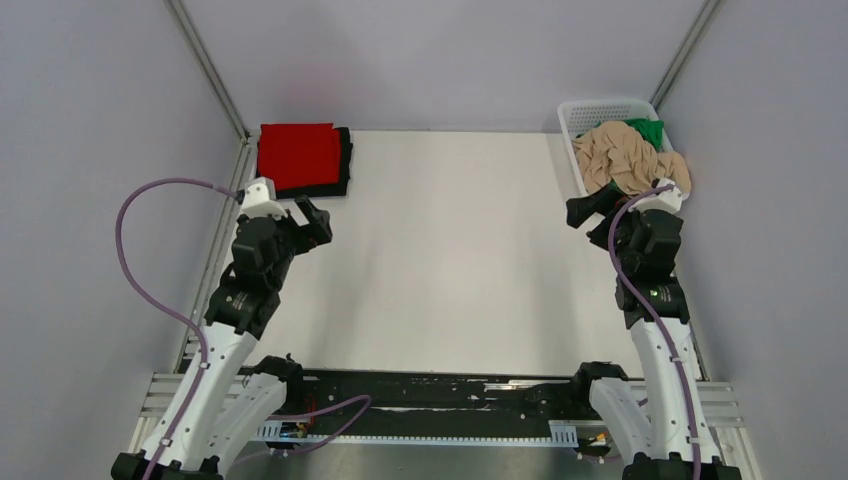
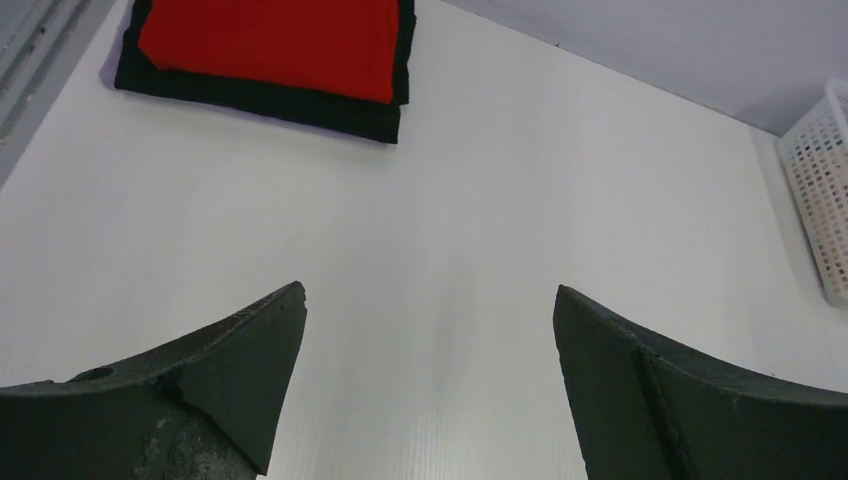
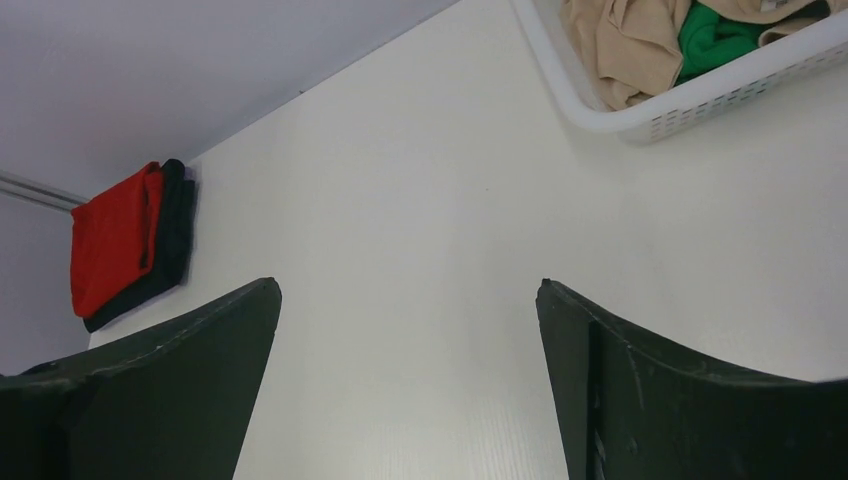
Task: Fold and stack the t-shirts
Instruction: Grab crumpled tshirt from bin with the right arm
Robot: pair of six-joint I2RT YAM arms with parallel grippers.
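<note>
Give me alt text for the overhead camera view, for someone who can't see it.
A folded red shirt lies on a black shirt in the far left corner of the table; a beige shirt and a green shirt sit crumpled in a basket at the far right. The left claw and right claw are open and empty.

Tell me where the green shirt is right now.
In the top view the green shirt sits in the basket at the far right, partly under the beige shirt.

Top view high, looking down; wrist views low, sharing red t-shirt (image 2: 270,45).
</note>
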